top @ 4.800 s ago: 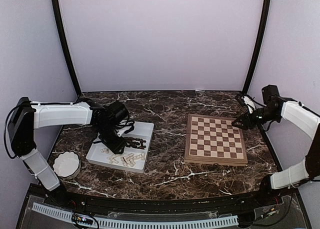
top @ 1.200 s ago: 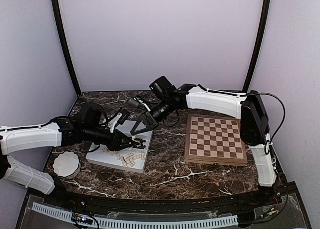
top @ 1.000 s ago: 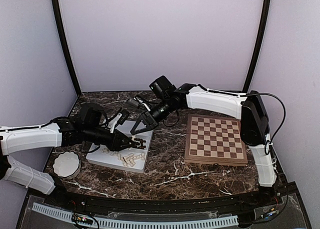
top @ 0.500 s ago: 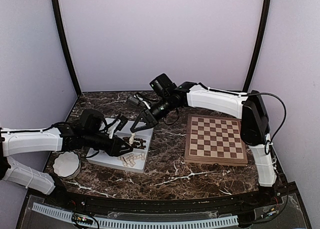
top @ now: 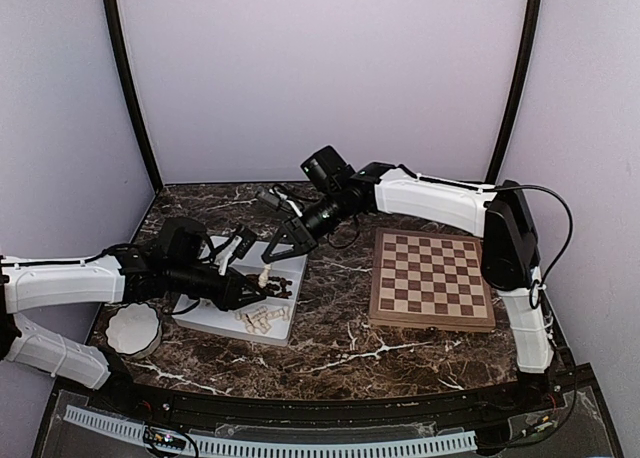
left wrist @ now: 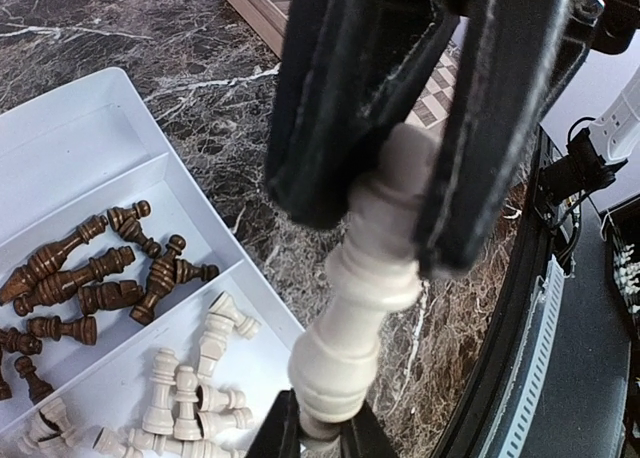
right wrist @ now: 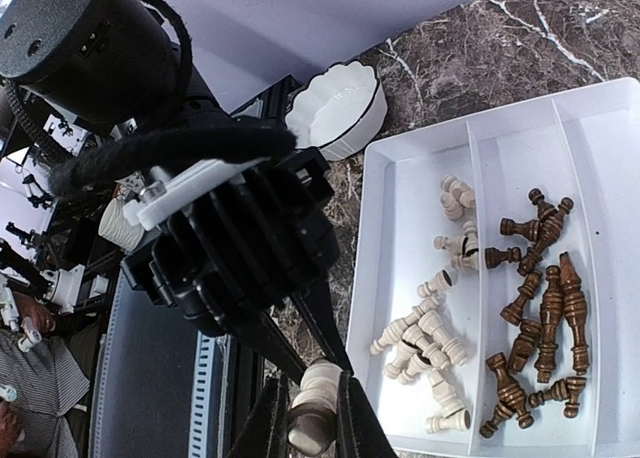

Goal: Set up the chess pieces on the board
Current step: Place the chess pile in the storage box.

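The white rectangular plastic tray (top: pixel 205 316) lies on the left half of the dark veined marble table (top: pixel 340 328) and is split into long compartments. One compartment holds the pale cream chess pieces (right wrist: pixel 425 343), lying jumbled on their sides. The next holds the dark brown chess pieces (right wrist: pixel 540 318), also toppled. Just off the tray's near-left corner sits the small white scalloped bowl (top: pixel 112 328).

From above, the two arms meet over the tray's right part, and the piece between them is only a pale speck. The wrist views make it plain. The left gripper (left wrist: pixel 385 228) is clamped on the base of one tall cream chess piece (left wrist: pixel 365 268). The right gripper (right wrist: pixel 305 418) pinches the same piece at its head. The piece hangs between the two, lifted clear of the tray.

The square wooden checked board (top: pixel 430 278) lies flat to the right, well apart from the tray. In the left wrist view only its corner and a sliver between the black fingers (left wrist: pixel 330 98) can be seen. In the right wrist view the left gripper's black body covers the middle of the frame and stands beside the tray's left edge. The board is out of that view.
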Controlling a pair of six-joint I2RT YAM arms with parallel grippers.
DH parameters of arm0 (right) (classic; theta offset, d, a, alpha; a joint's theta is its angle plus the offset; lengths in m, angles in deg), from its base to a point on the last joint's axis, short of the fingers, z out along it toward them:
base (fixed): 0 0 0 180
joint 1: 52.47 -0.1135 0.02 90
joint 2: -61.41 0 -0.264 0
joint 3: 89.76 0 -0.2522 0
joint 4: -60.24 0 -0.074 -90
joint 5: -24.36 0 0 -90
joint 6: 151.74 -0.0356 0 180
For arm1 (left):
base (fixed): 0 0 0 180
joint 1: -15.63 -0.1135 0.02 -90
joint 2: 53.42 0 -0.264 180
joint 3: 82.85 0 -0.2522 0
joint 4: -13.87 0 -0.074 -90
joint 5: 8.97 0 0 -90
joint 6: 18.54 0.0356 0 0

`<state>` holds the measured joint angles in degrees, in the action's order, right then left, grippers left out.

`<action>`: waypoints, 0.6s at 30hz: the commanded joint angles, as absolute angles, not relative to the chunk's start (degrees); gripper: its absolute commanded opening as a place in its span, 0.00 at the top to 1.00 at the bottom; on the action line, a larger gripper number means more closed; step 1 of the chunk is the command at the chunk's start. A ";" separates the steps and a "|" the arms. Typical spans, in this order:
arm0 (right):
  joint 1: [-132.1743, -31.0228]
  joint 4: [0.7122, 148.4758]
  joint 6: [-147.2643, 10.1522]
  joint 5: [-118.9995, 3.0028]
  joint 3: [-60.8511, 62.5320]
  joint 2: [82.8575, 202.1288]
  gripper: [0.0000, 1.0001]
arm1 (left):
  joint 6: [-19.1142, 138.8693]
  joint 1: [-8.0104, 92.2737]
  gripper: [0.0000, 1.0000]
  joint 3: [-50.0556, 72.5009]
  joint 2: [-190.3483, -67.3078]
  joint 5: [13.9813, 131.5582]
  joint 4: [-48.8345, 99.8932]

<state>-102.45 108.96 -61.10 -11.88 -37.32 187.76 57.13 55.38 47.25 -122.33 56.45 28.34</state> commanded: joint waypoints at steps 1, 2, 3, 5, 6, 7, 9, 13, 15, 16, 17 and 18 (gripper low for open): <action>-100.82 112.16 -57.14 -16.48 -39.71 185.16 1.00 | 56.18 55.18 0.88 48.09 -120.40 56.04 28.11; -100.20 112.62 -56.43 -17.38 -39.46 184.55 1.00 | 55.99 55.18 0.90 48.25 -119.93 56.14 29.47; -99.55 112.98 -55.82 -18.18 -39.03 183.73 1.00 | 55.90 55.18 0.90 48.59 -119.77 56.51 30.09; -98.18 113.79 -54.30 -20.27 -37.53 181.91 1.00 | 55.47 55.18 0.92 49.24 -119.26 57.22 31.40; -97.35 114.05 -53.59 -21.27 -36.47 180.76 1.00 | 54.96 55.18 0.93 49.44 -119.17 57.48 32.16; -96.57 114.24 -52.76 -22.37 -35.14 179.53 1.00 | 54.73 55.18 0.93 49.55 -119.17 58.14 33.25; -94.94 114.82 -50.39 -25.74 -31.09 175.54 1.00 | 53.94 55.18 0.94 49.03 -119.97 59.60 35.75; -91.53 113.59 -45.58 -33.01 -19.45 166.60 1.00 | 51.35 55.18 0.94 45.97 -123.86 63.02 43.50; -89.47 111.63 -43.72 -36.42 -12.23 161.51 1.00 | 50.04 55.18 0.94 44.61 -127.60 63.38 46.50; -88.20 110.43 -43.23 -37.89 -8.75 158.88 1.00 | 49.62 55.18 0.93 44.18 -128.52 63.41 47.22; -86.55 109.56 -42.71 -39.36 -5.04 156.47 1.00 | 49.55 55.18 0.93 43.27 -130.62 63.77 48.39; -85.87 109.22 -41.96 -41.11 -2.02 154.21 1.00 | 49.72 55.16 0.93 42.27 -131.75 64.26 48.91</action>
<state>-89.11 112.35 -46.96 -32.30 -12.49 161.59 51.60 55.38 45.59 -127.70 61.76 41.33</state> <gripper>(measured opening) 0.128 0.123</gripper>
